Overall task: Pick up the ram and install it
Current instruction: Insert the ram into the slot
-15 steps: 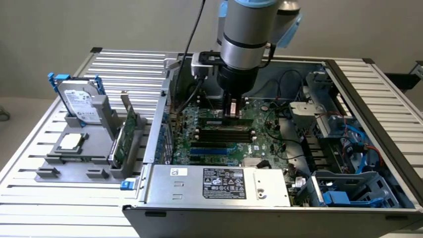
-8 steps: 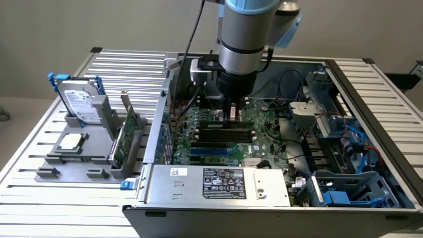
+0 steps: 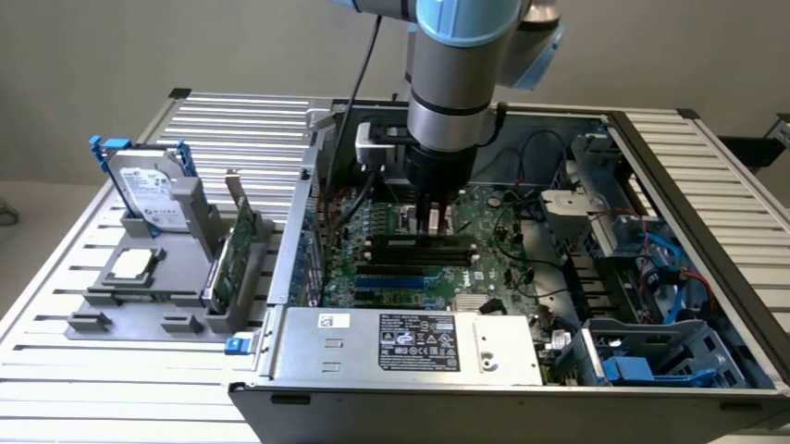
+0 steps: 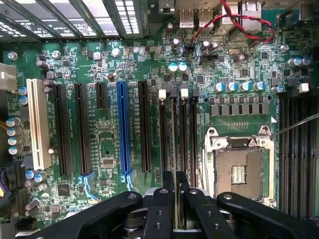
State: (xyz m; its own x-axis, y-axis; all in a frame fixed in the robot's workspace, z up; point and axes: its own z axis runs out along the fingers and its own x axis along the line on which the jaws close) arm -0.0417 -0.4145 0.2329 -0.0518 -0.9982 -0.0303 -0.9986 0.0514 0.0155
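My gripper (image 3: 432,225) reaches down into the open computer case (image 3: 691,185), low over the motherboard (image 3: 494,268). In the wrist view its two black fingers (image 4: 162,199) stand close together, shut on the ram (image 4: 173,134). The ram shows edge-on as a thin dark strip running away from the gripper (image 4: 174,188). It lies in line with the group of long black memory slots (image 4: 184,134) beside the CPU socket (image 4: 238,169). Whether its lower edge touches a slot I cannot tell.
A grey holder (image 3: 148,305) on the exterior view's left carries a hard drive (image 3: 148,190), a green expansion card (image 3: 240,245) and a CPU chip (image 3: 133,265). The power supply (image 3: 408,342) fills the case's near side. Red cables (image 4: 224,20) and grey drive bays (image 3: 654,361) line the edges.
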